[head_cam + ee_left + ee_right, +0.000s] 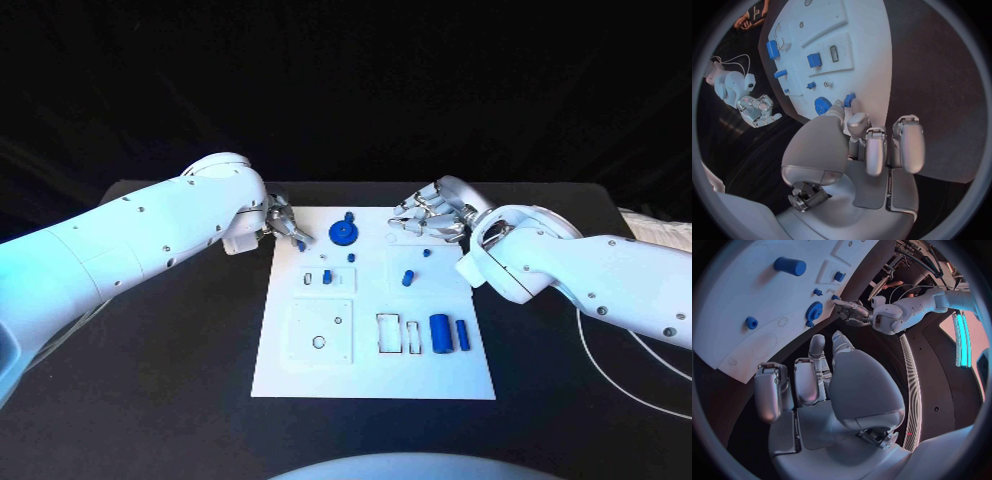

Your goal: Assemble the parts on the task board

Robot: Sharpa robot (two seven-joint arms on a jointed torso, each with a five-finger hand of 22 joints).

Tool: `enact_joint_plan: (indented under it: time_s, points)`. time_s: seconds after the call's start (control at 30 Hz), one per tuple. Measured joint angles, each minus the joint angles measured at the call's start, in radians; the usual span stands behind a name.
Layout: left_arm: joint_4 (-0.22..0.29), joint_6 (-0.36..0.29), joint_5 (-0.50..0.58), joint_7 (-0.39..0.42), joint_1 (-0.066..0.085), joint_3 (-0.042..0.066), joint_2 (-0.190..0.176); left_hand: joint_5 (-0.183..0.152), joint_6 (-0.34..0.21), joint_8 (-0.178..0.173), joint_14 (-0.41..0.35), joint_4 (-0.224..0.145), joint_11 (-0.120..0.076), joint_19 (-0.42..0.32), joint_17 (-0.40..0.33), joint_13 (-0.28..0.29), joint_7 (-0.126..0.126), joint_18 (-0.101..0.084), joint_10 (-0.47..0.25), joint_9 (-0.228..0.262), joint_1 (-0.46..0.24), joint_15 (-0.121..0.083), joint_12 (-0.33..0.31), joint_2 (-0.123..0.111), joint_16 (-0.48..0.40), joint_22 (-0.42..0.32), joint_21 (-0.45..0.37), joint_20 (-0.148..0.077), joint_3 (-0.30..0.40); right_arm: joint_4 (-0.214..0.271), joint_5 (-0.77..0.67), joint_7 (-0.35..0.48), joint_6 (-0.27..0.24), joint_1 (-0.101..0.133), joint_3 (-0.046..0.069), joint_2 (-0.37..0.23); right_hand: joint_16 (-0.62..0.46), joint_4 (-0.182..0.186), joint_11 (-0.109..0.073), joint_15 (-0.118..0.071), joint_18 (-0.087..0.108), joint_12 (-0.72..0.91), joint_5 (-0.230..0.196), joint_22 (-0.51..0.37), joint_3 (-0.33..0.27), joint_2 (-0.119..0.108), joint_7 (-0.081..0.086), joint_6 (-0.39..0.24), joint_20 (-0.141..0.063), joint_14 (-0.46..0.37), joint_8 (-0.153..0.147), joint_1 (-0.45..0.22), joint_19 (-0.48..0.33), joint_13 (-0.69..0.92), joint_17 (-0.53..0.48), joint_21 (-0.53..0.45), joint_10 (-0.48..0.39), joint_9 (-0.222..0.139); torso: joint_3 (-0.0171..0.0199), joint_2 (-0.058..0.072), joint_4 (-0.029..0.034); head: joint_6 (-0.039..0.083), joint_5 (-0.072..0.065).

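The white task board lies in the middle of the table. On its far half a blue gear stands, with several small blue parts nearer. Two blue cylinders lie beside a slot at the near right. My left hand hovers over the board's far left corner, beside the gear. It is closing on a small blue part at its fingertips. My right hand hangs over the far right corner, fingers curled in with nothing in them. The right wrist view shows the gear and a cylinder.
A raised white square plate with a small ring opening sits on the board's near left. Black table surrounds the board. White cables trail beside my right arm.
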Motion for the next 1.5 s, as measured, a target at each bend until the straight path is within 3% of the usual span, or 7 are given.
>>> enact_joint_plan:
  time_s: [0.2,0.27,0.43,0.63,0.87,1.27,1.5]
  points:
    - [0.000,0.000,0.002,0.002,0.002,0.001,0.001,0.008,-0.026,-0.006,0.000,-0.054,-0.008,0.000,0.000,-0.008,-0.003,0.000,-0.001,0.000,0.090,-0.007,-0.005,0.015,0.000,0.000,0.000,-0.007,0.107,-0.001,0.000,0.000,0.002,0.000,0.000,0.001,0.000,0.000,0.000,0.000,0.000,0.000,0.000,0.000,0.000,0.000,0.000,0.000,0.000,0.000,0.000,0.000,0.000,0.000,0.000,0.000,0.000,0.000,0.0001,0.000,0.0000,-0.002,0.000]
    - [0.000,-0.001,0.004,0.002,0.002,0.001,0.001,0.009,-0.035,-0.009,0.000,-0.042,-0.009,0.000,0.000,-0.014,0.002,0.000,-0.002,0.000,0.107,-0.007,-0.015,0.011,0.000,0.000,0.000,-0.007,0.137,-0.001,0.000,0.000,0.002,0.000,0.000,0.001,0.000,0.000,0.000,0.000,0.000,0.000,0.000,0.000,0.000,0.000,0.000,0.000,0.000,0.000,0.000,0.000,0.000,0.000,0.000,0.000,0.000,0.000,0.0001,0.000,0.0000,-0.003,0.000]
    - [0.001,0.000,0.009,0.005,0.000,0.000,0.000,0.009,-0.044,0.012,0.000,0.028,-0.005,0.000,0.000,-0.024,0.008,0.000,-0.006,0.015,0.108,-0.007,-0.020,-0.032,0.000,0.000,0.000,-0.007,0.229,-0.002,0.000,0.000,0.004,0.000,0.000,0.002,0.000,0.000,0.000,0.000,0.000,0.000,0.000,0.000,0.000,0.000,0.000,0.000,0.000,0.000,0.000,0.000,0.000,0.000,0.000,0.000,0.000,0.000,0.0002,0.000,0.0006,-0.005,-0.001]
    - [0.015,0.000,0.019,0.012,0.000,-0.001,-0.009,0.009,-0.045,0.028,0.002,0.010,-0.005,0.000,0.000,-0.027,0.009,0.000,-0.006,0.029,0.047,-0.005,-0.020,-0.092,0.000,0.000,0.000,-0.007,0.363,-0.003,0.000,-0.001,0.006,0.000,-0.001,0.003,-0.004,0.000,0.000,0.000,0.000,-0.004,0.000,0.000,0.000,0.000,0.000,0.000,0.000,0.000,0.000,0.000,0.000,0.000,0.000,0.000,0.000,0.001,0.0004,-0.001,0.0006,-0.007,0.000]
    - [0.065,-0.010,0.040,0.025,0.000,-0.001,-0.039,0.009,-0.045,0.033,0.002,-0.002,-0.001,0.000,0.000,-0.027,0.009,0.000,-0.002,0.035,0.034,-0.005,-0.020,-0.105,0.000,0.000,0.000,-0.007,0.393,-0.003,0.000,-0.001,0.009,-0.001,-0.001,0.002,-0.004,0.000,0.000,0.000,0.000,-0.004,0.000,0.000,0.000,0.000,0.000,0.000,0.000,0.000,0.000,0.000,0.000,0.000,0.000,0.000,0.000,0.001,0.0004,-0.002,0.0011,-0.008,-0.001]
    - [0.265,-0.074,0.062,0.066,-0.003,-0.002,-0.162,0.007,-0.046,0.039,0.002,-0.013,-0.002,0.000,0.000,-0.019,0.011,0.000,0.005,0.036,0.027,-0.005,-0.020,-0.129,0.000,0.000,0.000,-0.007,0.418,-0.003,0.001,-0.001,0.011,-0.001,-0.002,-0.003,-0.004,0.000,0.000,0.000,0.000,-0.004,0.000,0.001,0.000,0.004,0.000,0.000,0.000,0.000,0.000,0.004,0.000,0.000,-0.001,-0.001,0.000,0.001,0.0013,-0.003,0.0030,-0.004,-0.002]
    - [0.366,-0.119,0.032,0.091,-0.029,-0.005,-0.223,0.007,-0.045,0.039,0.002,-0.021,0.000,0.000,0.000,-0.014,0.011,0.000,0.011,0.036,0.022,-0.005,-0.016,-0.144,0.000,0.000,0.000,-0.007,0.432,-0.002,0.002,-0.001,0.011,-0.002,-0.003,-0.004,-0.004,0.000,0.000,0.000,0.000,-0.004,0.000,0.000,0.000,0.004,0.000,0.000,0.000,0.000,0.000,0.004,0.000,0.000,-0.002,-0.004,0.000,0.002,0.0004,-0.004,0.0042,-0.007,0.001]
